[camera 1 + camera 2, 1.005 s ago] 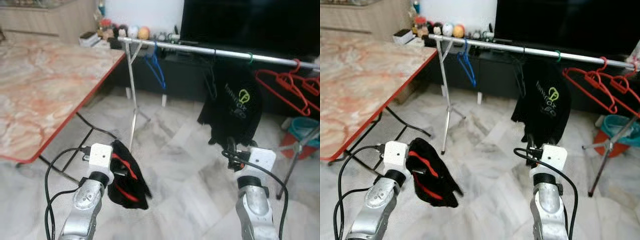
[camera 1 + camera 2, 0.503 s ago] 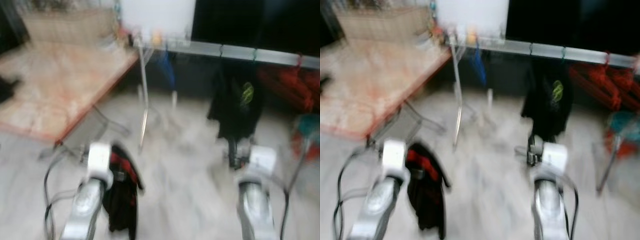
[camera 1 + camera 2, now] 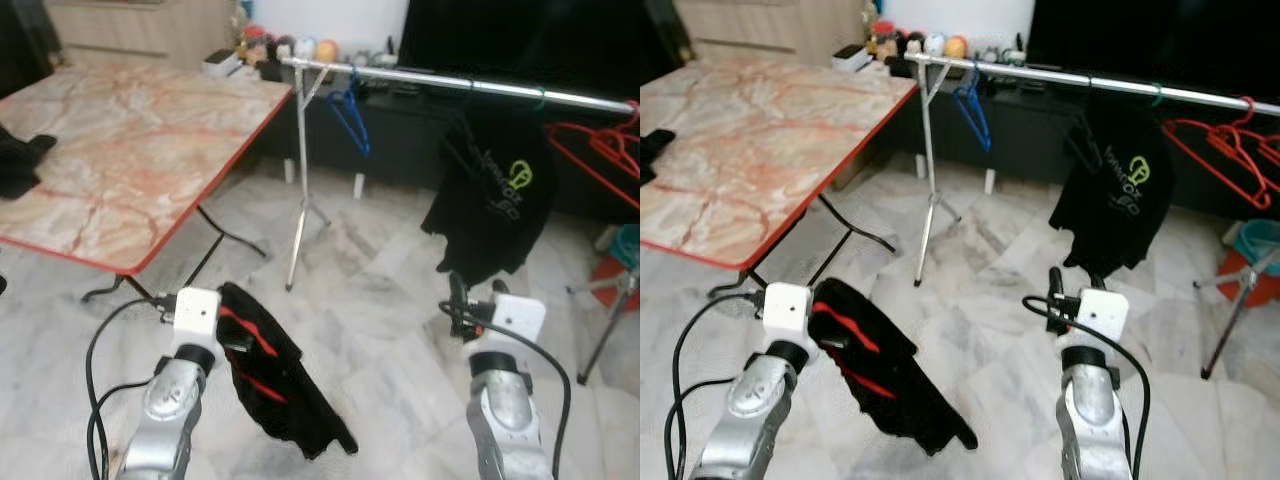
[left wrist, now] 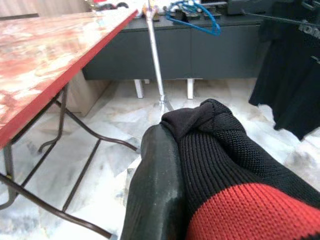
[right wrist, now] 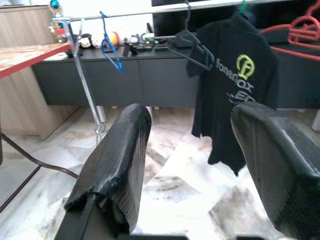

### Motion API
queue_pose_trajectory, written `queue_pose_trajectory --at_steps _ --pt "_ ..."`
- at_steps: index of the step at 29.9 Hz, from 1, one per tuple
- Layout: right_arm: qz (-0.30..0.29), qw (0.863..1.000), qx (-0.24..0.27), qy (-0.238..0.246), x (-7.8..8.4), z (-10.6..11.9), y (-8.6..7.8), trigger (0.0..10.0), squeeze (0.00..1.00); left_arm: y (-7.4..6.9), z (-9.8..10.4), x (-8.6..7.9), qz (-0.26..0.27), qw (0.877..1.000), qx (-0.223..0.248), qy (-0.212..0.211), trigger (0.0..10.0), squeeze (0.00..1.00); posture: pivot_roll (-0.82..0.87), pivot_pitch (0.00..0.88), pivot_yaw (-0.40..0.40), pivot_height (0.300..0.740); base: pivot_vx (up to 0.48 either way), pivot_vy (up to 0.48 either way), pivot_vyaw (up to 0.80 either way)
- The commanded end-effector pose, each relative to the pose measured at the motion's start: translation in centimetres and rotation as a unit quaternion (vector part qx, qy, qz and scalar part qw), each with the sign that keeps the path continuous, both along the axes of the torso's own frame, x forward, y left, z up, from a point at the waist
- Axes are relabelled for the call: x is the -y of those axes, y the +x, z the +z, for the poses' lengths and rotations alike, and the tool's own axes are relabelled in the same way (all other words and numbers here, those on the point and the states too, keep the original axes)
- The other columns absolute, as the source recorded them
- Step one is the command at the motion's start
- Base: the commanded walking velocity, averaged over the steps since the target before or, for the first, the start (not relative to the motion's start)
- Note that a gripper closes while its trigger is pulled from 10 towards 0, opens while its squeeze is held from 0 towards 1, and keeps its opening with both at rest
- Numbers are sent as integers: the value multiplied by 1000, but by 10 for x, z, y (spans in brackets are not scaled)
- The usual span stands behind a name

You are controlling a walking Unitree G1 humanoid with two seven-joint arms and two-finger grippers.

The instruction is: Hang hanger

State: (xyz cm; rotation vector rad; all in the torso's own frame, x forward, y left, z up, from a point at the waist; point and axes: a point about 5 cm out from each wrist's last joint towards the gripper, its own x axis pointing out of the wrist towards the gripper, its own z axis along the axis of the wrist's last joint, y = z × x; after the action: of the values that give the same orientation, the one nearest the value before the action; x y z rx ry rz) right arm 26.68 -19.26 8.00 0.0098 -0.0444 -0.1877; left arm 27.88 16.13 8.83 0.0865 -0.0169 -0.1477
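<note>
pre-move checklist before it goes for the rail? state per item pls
1. Left gripper holds the black-and-red garment: ok.
2. Right gripper open and holding nothing: ok.
3. Free rail between blue hanger and black T-shirt: ok.
4. Hanger inside the garment: cannot tell.
5. Rail within reach: not ok, it stands farther back across the floor.
6. Table edge on the left, near the rail stand: ok, apart.

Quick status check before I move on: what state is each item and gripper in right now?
Left gripper: shut on black-and-red garment, hanging off the floor.
Right gripper: open, empty.
Black T-shirt: hung on the rail.
Blue hanger: on rail, bare.
Red hangers: on rail, bare.
Folding table: unfolded, standing.
</note>
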Motion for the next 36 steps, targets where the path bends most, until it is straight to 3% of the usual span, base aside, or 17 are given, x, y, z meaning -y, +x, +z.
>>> queue_pose_trajectory --at_steps 1,25,32,36 --pt "-6 1000 -2 2 3 0 -1 10000 0 2 8 -1 2 1000 15 2 10000 0 8 31 -5 740 0 480 0" --pt "-7 1000 -14 4 3 -3 0 10000 0 3 9 -3 6 1000 17 4 10000 0 3 33 -4 740 0 480 0" --pt "-5 1000 -17 6 1 -5 1 10000 0 4 9 -3 4 1000 17 5 10000 0 6 28 -1 740 0 471 -705" --pt "-4 1000 -10 5 0 -4 1 10000 0 4 9 -3 3 1000 17 6 10000 0 5 24 1 740 0 413 0"
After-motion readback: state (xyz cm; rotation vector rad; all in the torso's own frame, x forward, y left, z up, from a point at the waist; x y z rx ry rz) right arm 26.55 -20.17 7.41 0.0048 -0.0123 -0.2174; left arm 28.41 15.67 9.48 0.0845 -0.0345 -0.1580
